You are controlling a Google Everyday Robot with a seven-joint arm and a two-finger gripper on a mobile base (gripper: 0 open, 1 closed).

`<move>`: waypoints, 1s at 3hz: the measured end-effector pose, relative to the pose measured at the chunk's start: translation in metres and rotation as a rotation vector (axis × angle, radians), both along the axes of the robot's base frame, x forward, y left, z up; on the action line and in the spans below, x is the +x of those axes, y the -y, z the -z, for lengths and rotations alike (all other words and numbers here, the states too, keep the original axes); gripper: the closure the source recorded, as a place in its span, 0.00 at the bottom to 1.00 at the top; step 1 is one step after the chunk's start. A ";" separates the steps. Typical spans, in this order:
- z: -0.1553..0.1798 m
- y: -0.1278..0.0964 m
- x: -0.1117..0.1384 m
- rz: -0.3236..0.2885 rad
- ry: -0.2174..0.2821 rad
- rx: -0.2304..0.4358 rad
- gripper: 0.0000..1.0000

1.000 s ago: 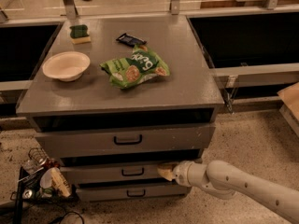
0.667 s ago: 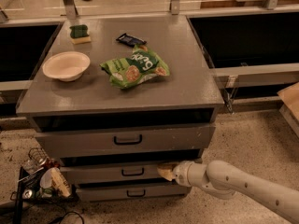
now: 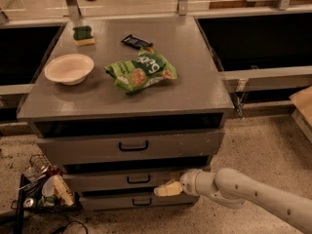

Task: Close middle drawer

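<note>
**Gripper set against the middle drawer front**

Nearest, at the lower right, the white arm (image 3: 263, 191) is seen reaching leftward below the desk's front edge. The gripper (image 3: 163, 189) is placed at the right part of the middle drawer (image 3: 97, 181), touching its front panel. Its pale fingers (image 3: 169, 187) are spread wide open, and nothing is held.

Three grey drawers are counted under the front edge of the desk (image 3: 195, 94), stacked one above another, each with one black handle. The bottom drawer (image 3: 112, 202) is the lowest and narrowest. The middle drawer lies between it and the top drawer (image 3: 87, 150). Its long axis runs left to right, parallel to the desk's front edge, and its low front panel is turned toward the camera. A small black handle (image 3: 138, 179) is fixed at its centre, and a dark strip is seen above the panel.

On the floor below the desk's front left corner, a wire basket (image 3: 36, 189) of clutter is seen.

On the desk top, one white bowl (image 3: 69, 68) is set near the left edge, one green snack bag (image 3: 141, 72) near the centre, one black bar (image 3: 136, 41) toward the far edge, and one green sponge (image 3: 83, 34) at the far left corner.
</note>
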State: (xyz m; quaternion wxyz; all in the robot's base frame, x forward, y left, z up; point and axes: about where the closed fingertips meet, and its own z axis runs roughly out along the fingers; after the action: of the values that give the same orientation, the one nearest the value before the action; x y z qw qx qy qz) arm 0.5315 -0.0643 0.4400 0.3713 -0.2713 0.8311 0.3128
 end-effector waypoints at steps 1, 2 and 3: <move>0.000 0.000 0.000 0.000 0.000 0.000 0.00; 0.000 -0.001 -0.007 0.000 0.000 0.000 0.00; -0.005 0.000 -0.016 0.000 -0.006 0.004 0.00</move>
State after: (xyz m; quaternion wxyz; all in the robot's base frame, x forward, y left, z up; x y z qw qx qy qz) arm 0.5159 -0.0640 0.4449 0.3693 -0.2697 0.8315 0.3155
